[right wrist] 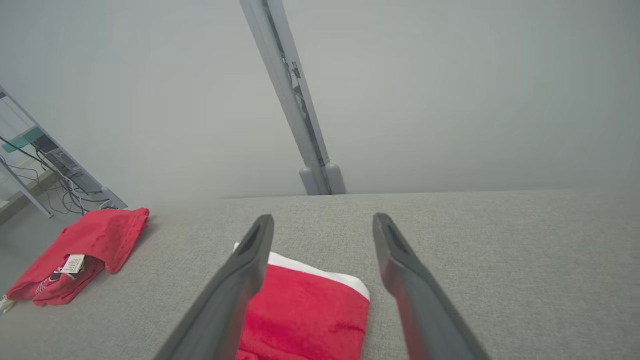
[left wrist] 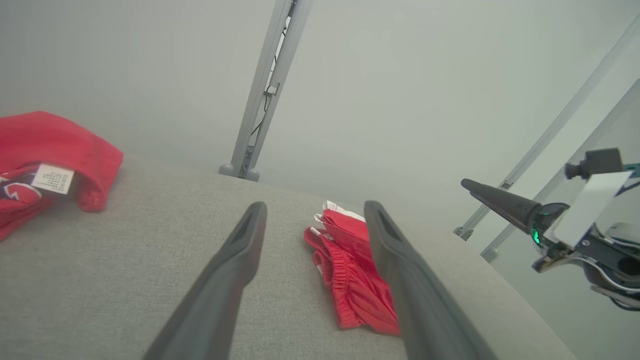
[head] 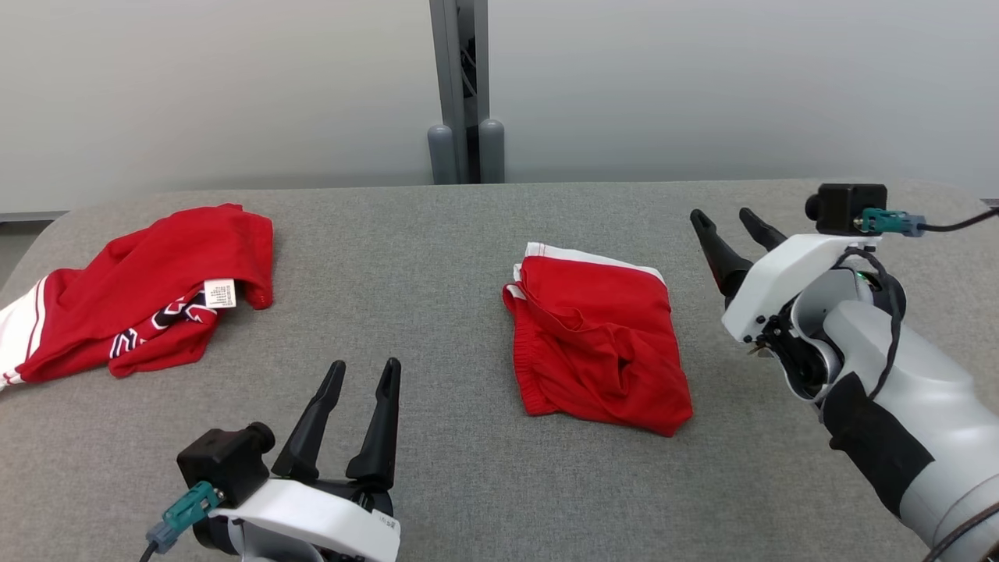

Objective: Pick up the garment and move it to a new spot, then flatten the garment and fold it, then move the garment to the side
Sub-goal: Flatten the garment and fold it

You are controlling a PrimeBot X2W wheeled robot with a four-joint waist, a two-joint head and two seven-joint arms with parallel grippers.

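Note:
A folded red garment (head: 599, 343) with a white edge lies on the grey table (head: 437, 257), right of centre; it also appears as the garment (left wrist: 352, 270) and the garment (right wrist: 305, 312) in the wrist views. My right gripper (head: 727, 219) hovers open just to its right, above the cloth's far edge, with nothing between its fingers. My left gripper (head: 365, 368) stands open near the front edge, left of the garment and apart from it, empty. In the left wrist view the right gripper (left wrist: 500, 200) shows at the right.
A second red garment (head: 148, 293) with white stripes and a label lies crumpled at the table's far left. A grey post (head: 464, 94) stands behind the table's back edge before a pale wall. Bare table lies between the two garments.

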